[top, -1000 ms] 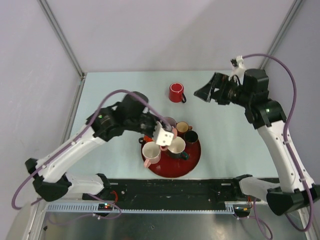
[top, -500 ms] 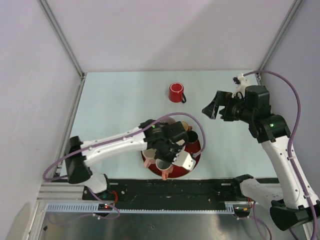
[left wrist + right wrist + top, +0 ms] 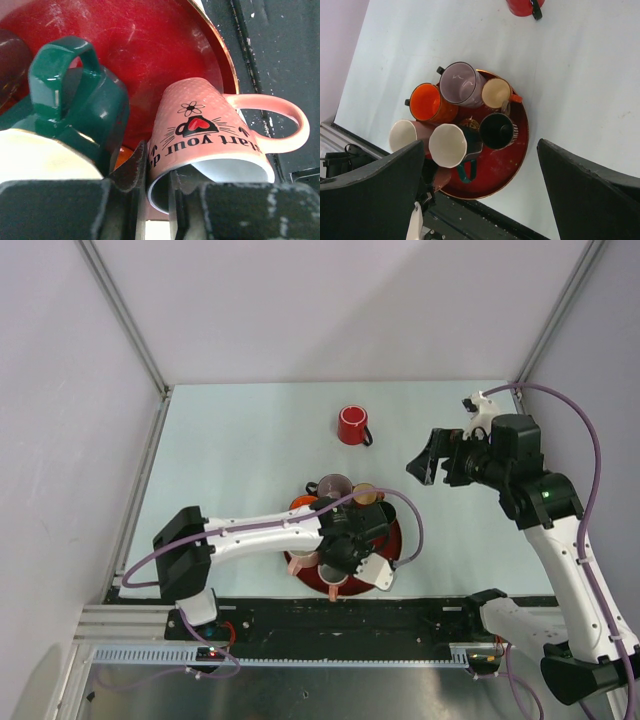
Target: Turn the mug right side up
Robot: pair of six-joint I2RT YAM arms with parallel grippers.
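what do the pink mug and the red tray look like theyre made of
The pink mug is likely glazed ceramic: it has a smooth sheen, a printed heart and lettering, and a white inside. The red tray looks like glossy lacquered plastic or metal, unclear which; fine scratches and a gold rim show.

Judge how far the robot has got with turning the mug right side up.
Done: the left gripper is closed on the pink mug, one finger inside its rim, one outside, at the near edge of the red tray. In hand: the grasp; the mug looks upright, mouth up, standing on the tray or nearly so. Left: finish setting it down, release. The right gripper hangs open, apart.
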